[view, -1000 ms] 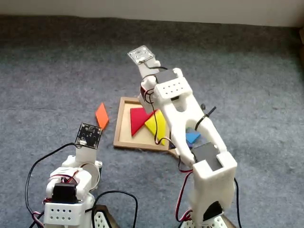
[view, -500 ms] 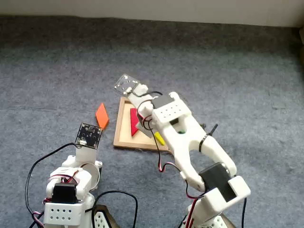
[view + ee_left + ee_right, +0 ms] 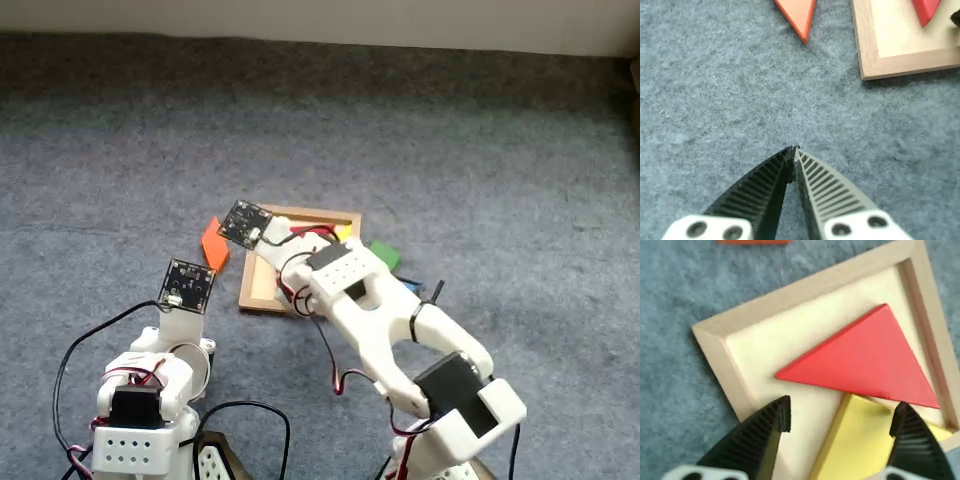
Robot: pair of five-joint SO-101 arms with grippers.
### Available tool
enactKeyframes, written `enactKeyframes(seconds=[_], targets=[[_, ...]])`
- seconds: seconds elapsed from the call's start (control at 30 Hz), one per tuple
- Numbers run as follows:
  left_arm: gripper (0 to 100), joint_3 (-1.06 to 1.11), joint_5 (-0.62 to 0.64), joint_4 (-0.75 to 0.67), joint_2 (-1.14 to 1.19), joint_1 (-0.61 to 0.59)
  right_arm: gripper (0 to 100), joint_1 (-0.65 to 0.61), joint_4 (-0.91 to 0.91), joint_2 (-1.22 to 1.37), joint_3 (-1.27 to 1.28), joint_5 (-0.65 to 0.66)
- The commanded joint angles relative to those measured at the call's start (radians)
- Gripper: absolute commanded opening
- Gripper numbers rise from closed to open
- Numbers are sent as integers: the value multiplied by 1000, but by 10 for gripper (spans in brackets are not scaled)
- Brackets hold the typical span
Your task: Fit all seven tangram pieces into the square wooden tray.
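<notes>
The right claw [image 3: 840,415] is hanging wide over the tray [image 3: 715,335], above the yellow piece [image 3: 855,440] touching the red triangle [image 3: 865,355], probably to seat it; the left claw [image 3: 792,150] is resting pinched together over the bench [image 3: 715,100]; the orange piece [image 3: 796,10] is lying just outside the tray.

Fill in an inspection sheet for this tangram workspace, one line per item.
Surface: grey carpet, flat.
Job's things: wooden tray holds the red triangle and yellow piece; orange piece lies on the carpet beside it; green piece and blue piece lie outside on the other side.
Clutter: nothing seen.
Grippers: left gripper, jaws shut above bare carpet; right gripper, jaws open above the tray.
Cables: black cable loops beside the left arm's base.
Surroundings: pale wall along the far edge.
</notes>
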Motion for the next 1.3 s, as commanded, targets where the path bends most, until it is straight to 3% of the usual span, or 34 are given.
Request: enactKeyframes(seconds=[0.0,0.17,0.5,0.67,0.8,1.0,1.27], targets=[[32,21,9,3,-15,-8,311,-21,-25,-56,-8,9],[32,21,9,3,-15,-8,311,-19,-30,-44,-8,9],[32,21,9,3,-15,-8,311,28,-248,84,-10,5],[32,21,9,3,-15,-8,311,88,-371,61,-10,-157],[32,21,9,3,-15,-8,311,145,-461,61,-10,-206],[32,21,9,3,-15,-8,311,206,-492,51,-10,-278],[32,21,9,3,-15,-8,311,183,-466,-91,1,-275]])
